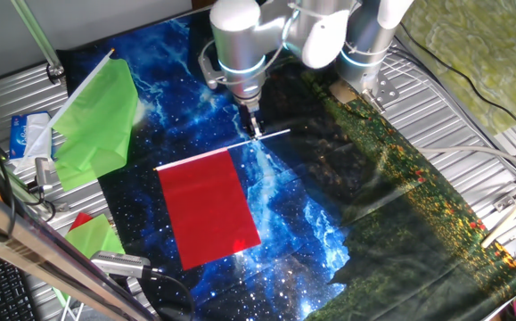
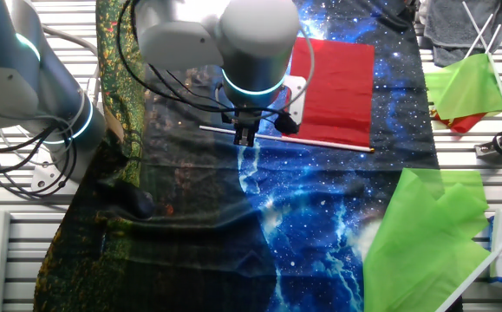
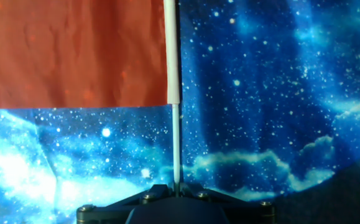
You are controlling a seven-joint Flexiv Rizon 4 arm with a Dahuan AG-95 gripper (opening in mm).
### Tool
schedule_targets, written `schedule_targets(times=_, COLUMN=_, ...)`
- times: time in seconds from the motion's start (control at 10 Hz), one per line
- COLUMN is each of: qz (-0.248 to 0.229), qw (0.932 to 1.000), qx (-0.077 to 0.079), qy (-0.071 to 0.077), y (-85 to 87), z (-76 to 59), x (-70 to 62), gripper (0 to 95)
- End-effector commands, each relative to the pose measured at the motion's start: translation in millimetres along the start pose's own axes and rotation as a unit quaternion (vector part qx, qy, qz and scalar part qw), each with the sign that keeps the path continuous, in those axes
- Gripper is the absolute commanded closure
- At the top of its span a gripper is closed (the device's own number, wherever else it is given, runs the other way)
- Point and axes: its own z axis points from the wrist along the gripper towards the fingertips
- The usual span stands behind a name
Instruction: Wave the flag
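Far left: a blue-and-white packet [image 1: 28, 132] lay on the metal table [image 1: 8, 85], off the cloth's edge.
Left: the large light-green flag [image 1: 97, 125] lay spread at the starry cloth's [image 1: 293, 232] left edge, well apart from the red one.
Lower left: a small green-and-red flag [image 1: 93, 236] lay near the red sheet's lower corner, not touching it.
Centre: the red flag [image 1: 208, 207] lay flat on the cloth, its white stick [image 1: 275, 135] running along the sheet's top edge and past it to the right.
Centre, above: the gripper [image 1: 256, 132] stood over the bare end of the stick, fingers closed on it; the hand view showed the stick running straight into the closed tips.
Right: dark, flower-patterned cloth [image 1: 418, 192] lay beyond the gripper.
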Motion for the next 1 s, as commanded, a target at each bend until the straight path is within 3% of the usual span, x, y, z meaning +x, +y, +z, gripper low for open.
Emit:
schedule_targets(times=0.1, qz=0.002, qw=1.0000, qx=-0.006, qy=0.001, y=5.3, z=-10.5, x=1.3, gripper=95.0)
schedule_targets(times=0.7, qz=-0.005, qw=0.9999, qx=-0.011, qy=0.000, y=2.5, z=-26.9, x=1.4, gripper=95.0)
schedule_targets(times=1.0, qz=-0.010, qw=0.9998, qx=-0.013, qy=0.011, y=-1.3, z=-53.9, x=0.9, gripper=95.0)
